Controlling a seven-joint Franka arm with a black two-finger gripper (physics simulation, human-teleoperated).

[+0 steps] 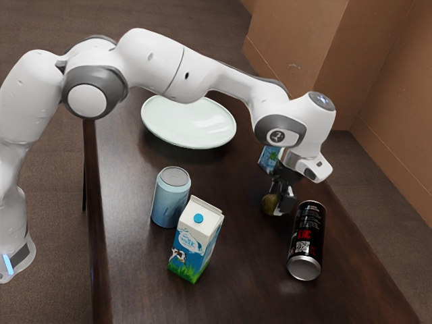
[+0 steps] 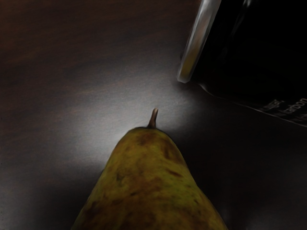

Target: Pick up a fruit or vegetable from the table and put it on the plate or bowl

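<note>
A yellow-green pear (image 1: 271, 202) with brown spots lies on the dark wooden table (image 1: 229, 283), to the exterior view's right of centre. My black gripper (image 1: 279, 201) is down at table level, shut on the pear from two sides. In the wrist view the pear (image 2: 151, 187) sits directly under my hand, its stem (image 2: 153, 117) pointing away. The pale green plate (image 1: 189, 121) rests farther back on the table, well apart from the pear.
A black can (image 1: 307, 239) lies on its side just right of the pear, and its rim (image 2: 196, 43) is close in the wrist view. A blue can (image 1: 170, 197) and a milk carton (image 1: 194, 239) stand left of the pear. A small blue-green carton (image 1: 268, 158) stands behind my hand.
</note>
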